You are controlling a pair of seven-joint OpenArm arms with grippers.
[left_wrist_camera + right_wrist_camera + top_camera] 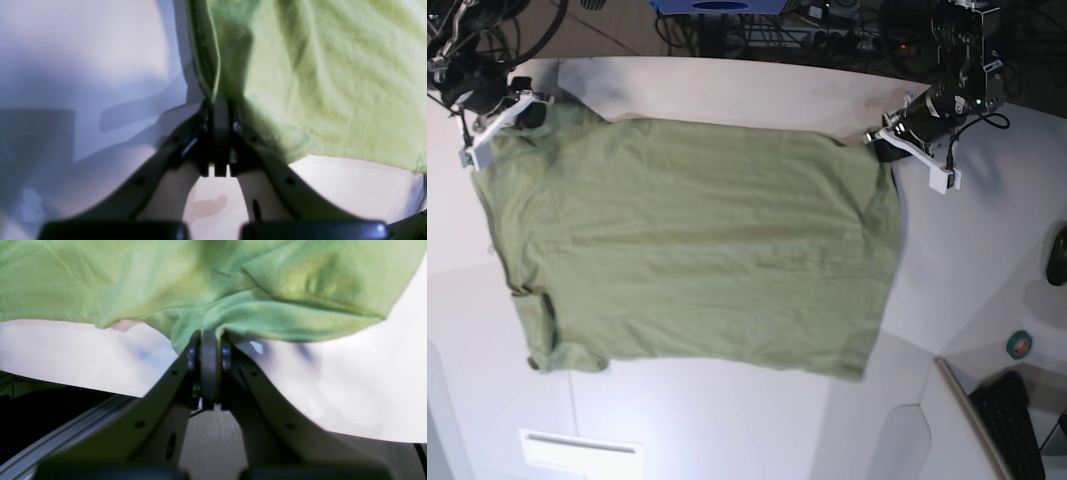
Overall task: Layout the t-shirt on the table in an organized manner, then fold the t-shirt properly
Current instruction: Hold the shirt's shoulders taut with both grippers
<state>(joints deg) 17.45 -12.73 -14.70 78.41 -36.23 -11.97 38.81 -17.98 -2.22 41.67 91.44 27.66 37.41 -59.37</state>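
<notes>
Both sets of jaws are pressed together on cloth: the left gripper (218, 103) pinches a folded edge of the wrinkled olive-green short-sleeved cotton t-shirt (687, 250), and the right gripper (210, 335) clamps a bunched hem of the same garment. The shirt lies spread across the large smooth white worktop (727, 420), held at its two far corners, with one sleeve crumpled at the near left of the base view. Judged risk: uneven pulling by the two arms would skew the cloth or drag it past the far edge, and a thin pinch could slip free. The right wrist view shows the worktop edge and dark floor directly beneath that gripper, which the base view does not make plain; only the base view shows the whole shirt outline and the crumpled sleeve.
</notes>
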